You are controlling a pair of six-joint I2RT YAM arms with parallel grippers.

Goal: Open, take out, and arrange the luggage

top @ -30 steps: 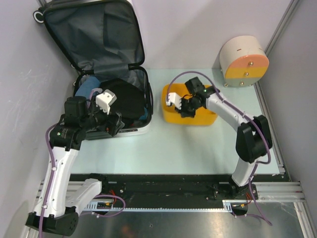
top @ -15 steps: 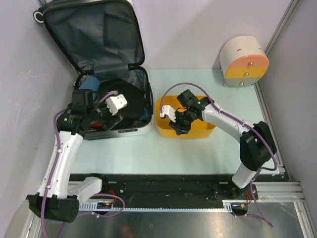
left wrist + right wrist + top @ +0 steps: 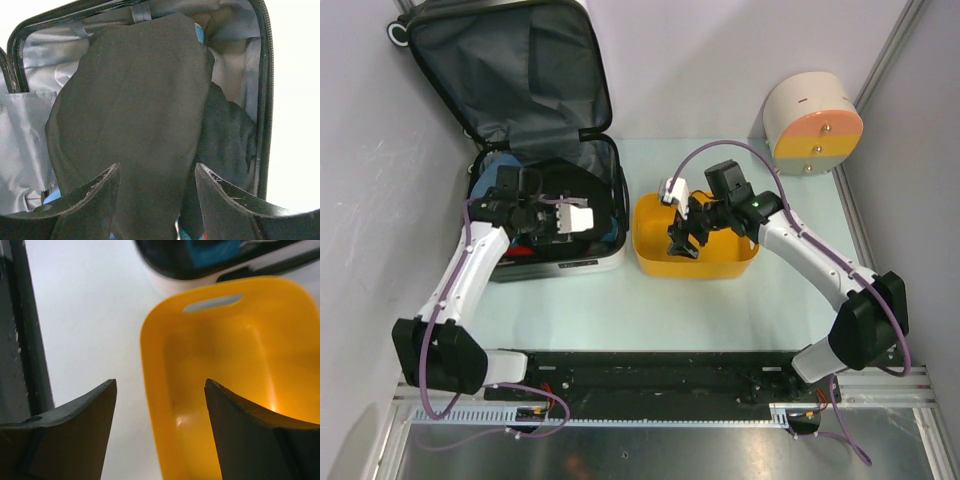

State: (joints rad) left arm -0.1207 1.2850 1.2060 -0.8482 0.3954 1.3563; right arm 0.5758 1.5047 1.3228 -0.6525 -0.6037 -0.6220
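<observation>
Both arms have moved: the left arm has swung from the near edge of the luggage (image 3: 510,80) to a spot right over its inside, and the right arm has risen above the yellow basket (image 3: 705,268). That basket has slid a little left on the table (image 3: 720,300) and now sits just beside the luggage. The luggage stands at the far left, already open, with its lid leaning back against the wall. A round drawer box (image 3: 812,125) waits at the far right, well apart. Inside the luggage lies a big black cloth (image 3: 135,110), with something blue (image 3: 199,31) peeking out behind it. The left gripper (image 3: 156,167) hangs over the cloth with its fingers spread wide, holding nothing. The right gripper (image 3: 160,385) is also spread, with the basket rim below its fingers and not pinched. I think the opening part is done, and taking out the cloth looks like the next job.
</observation>
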